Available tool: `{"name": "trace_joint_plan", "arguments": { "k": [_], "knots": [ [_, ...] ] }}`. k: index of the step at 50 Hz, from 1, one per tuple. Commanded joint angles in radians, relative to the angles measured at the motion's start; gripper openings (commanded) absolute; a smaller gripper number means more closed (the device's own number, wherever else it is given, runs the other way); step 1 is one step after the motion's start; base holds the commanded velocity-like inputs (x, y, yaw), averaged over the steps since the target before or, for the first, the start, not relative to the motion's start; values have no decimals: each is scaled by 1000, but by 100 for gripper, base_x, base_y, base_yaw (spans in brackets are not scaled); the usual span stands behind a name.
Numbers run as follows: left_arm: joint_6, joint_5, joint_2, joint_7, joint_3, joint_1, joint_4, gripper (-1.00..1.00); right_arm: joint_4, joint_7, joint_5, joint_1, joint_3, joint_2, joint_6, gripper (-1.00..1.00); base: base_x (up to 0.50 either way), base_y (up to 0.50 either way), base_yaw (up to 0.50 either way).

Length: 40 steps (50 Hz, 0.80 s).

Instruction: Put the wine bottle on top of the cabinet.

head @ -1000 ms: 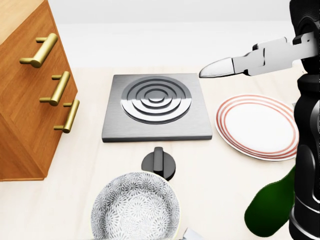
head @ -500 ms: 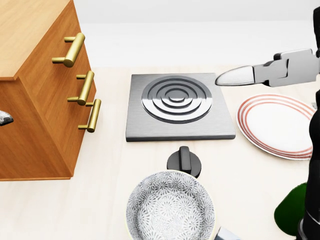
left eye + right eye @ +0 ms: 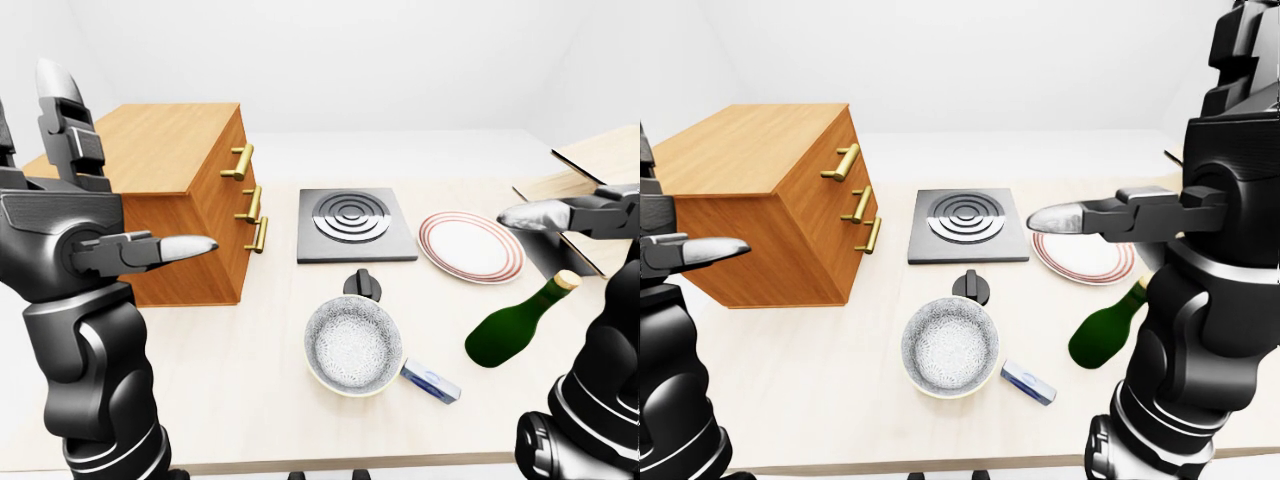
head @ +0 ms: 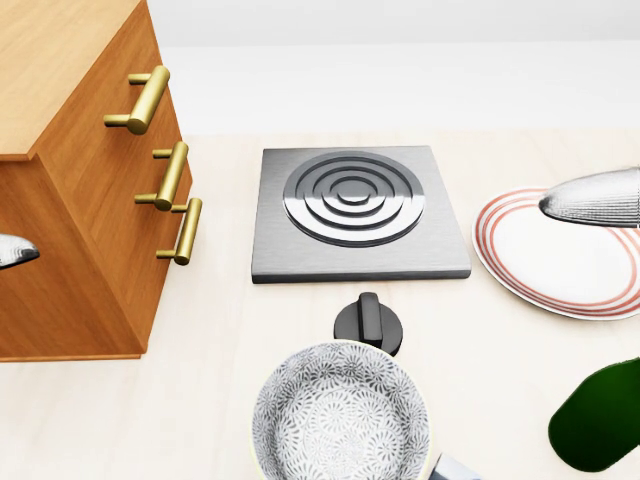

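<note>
The green wine bottle [image 3: 515, 325] lies on its side on the pale table, neck toward the upper right; only its base [image 4: 600, 415] shows in the head view. The wooden cabinet [image 3: 170, 190] with brass handles stands at the left, its flat top [image 3: 160, 145] bare. My left hand [image 3: 100, 200] is raised in front of the cabinet, open, fingers spread. My right hand [image 3: 1160, 212] is open too, one finger pointing left over the striped plate, above the bottle and apart from it. Neither hand holds anything.
A square hob plate [image 4: 355, 205] lies mid-table with a black knob [image 4: 368, 322] below it. A patterned bowl [image 4: 340, 415] sits nearer me, and a small blue-and-silver object [image 3: 430, 380] lies beside it. A red-striped plate [image 4: 560, 255] sits right of the hob. A tan box [image 3: 590, 170] stands at the far right.
The whole view first shifted, the camera turning left toward the cabinet. Since then my right hand has moved right and down, and its dark arm has left the head view, uncovering more of the bottle.
</note>
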Motion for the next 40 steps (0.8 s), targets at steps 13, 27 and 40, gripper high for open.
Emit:
{"name": "trace_joint_plan", "arguments": {
  "k": [13, 27, 40],
  "knots": [
    [0, 13, -10, -12, -7, 9, 10, 100, -157, 25, 91, 252, -213, 12, 0, 100, 0, 0, 0],
    [0, 26, -19, -20, -16, 18, 20, 100, -187, 114, 96, 425, -344, 91, 0, 100, 0, 0, 0],
    [0, 40, -25, -29, -24, 16, 49, 100, -155, 180, 67, 546, -415, 193, 0, 100, 0, 0, 0]
  ]
}}
